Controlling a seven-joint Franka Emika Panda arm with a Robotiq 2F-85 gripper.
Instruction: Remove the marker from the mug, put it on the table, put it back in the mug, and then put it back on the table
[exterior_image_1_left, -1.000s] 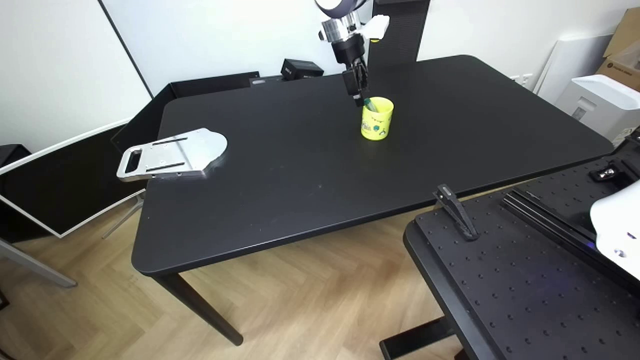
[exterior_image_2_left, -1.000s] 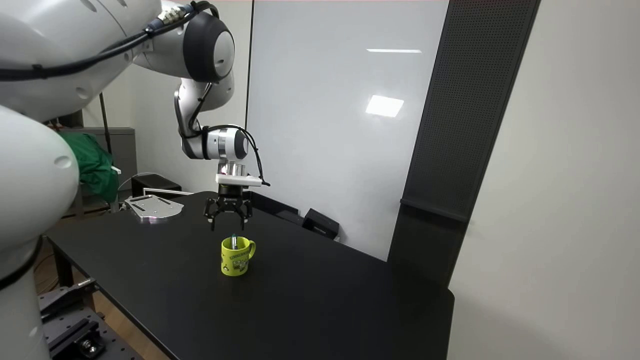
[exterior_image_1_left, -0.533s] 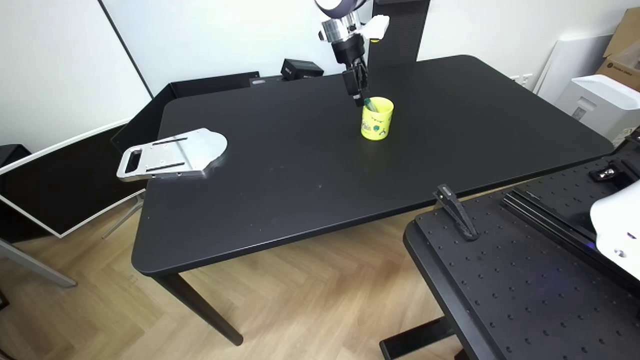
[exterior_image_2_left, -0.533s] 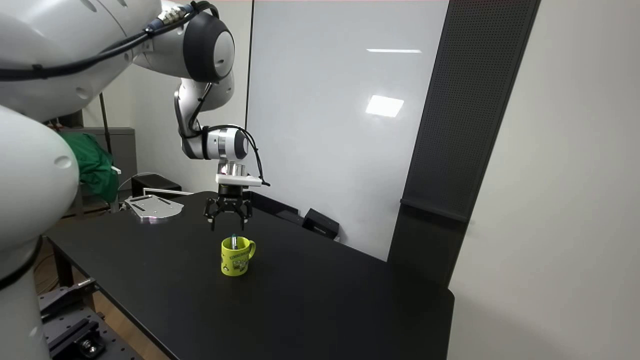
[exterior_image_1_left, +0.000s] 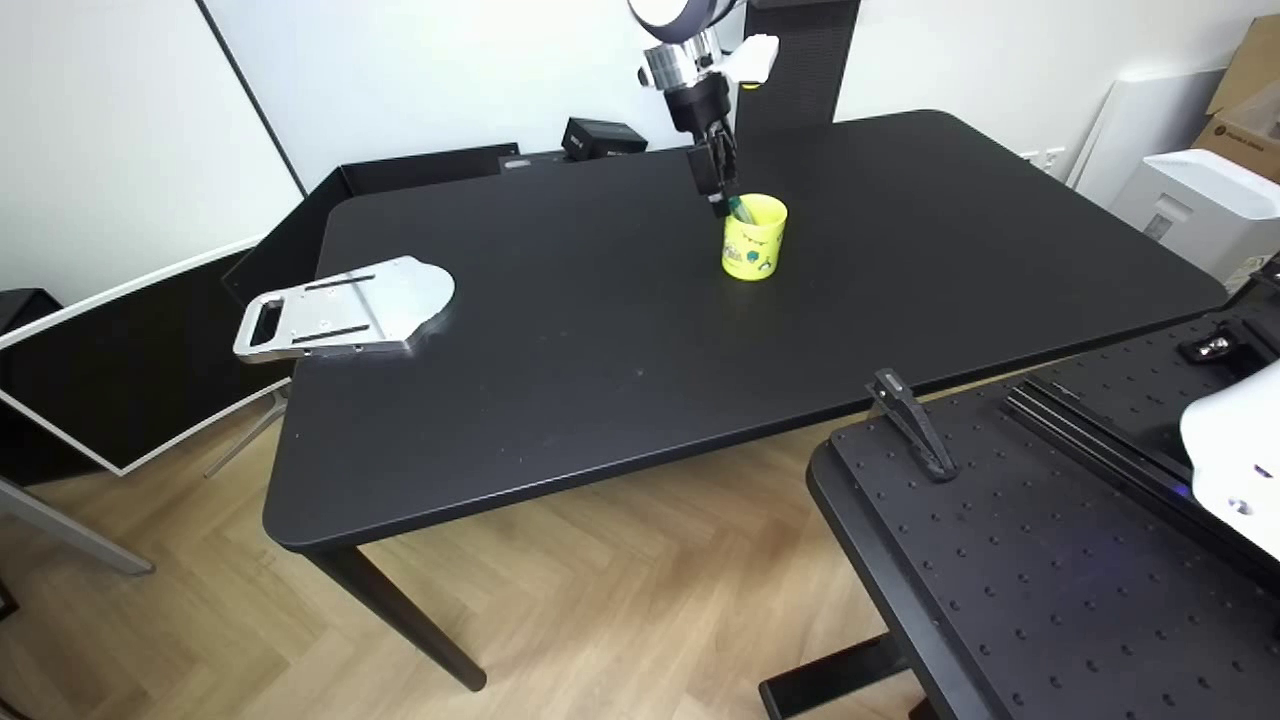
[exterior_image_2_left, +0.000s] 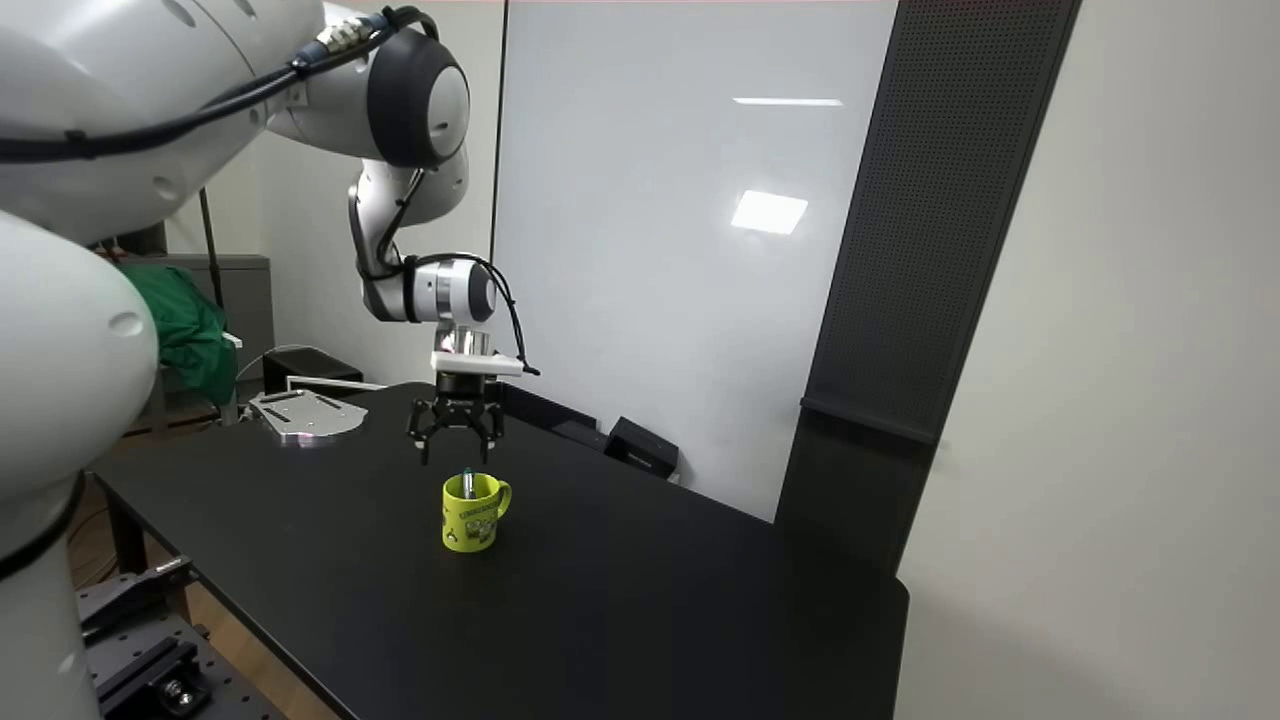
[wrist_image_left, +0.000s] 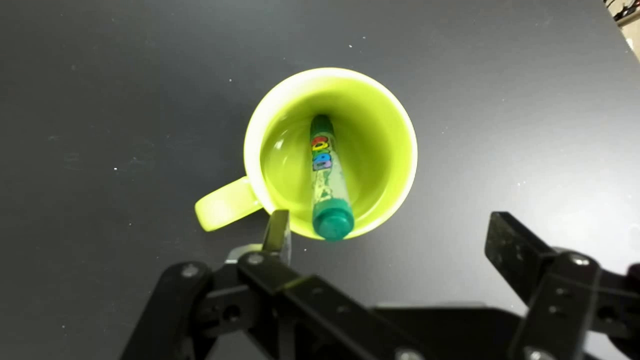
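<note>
Here's the black table (wrist_image_left: 125, 125) with the yellow-green mug (wrist_image_left: 380, 145) upright, and inside leans the green-ended marker (wrist_image_left: 328, 172), propped by the rim, top end poking out; then the gripper (wrist_image_left: 389, 225), jaws wide, holding nothing, likely to straddle that end.

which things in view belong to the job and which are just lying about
For the job: slim green-capped marker, yellow-green cylindrical mug, matte black rectangular table, black two-fingered gripper.
Lying about: silver slotted metal plate, black rectangular box, brown cardboard box.
</note>
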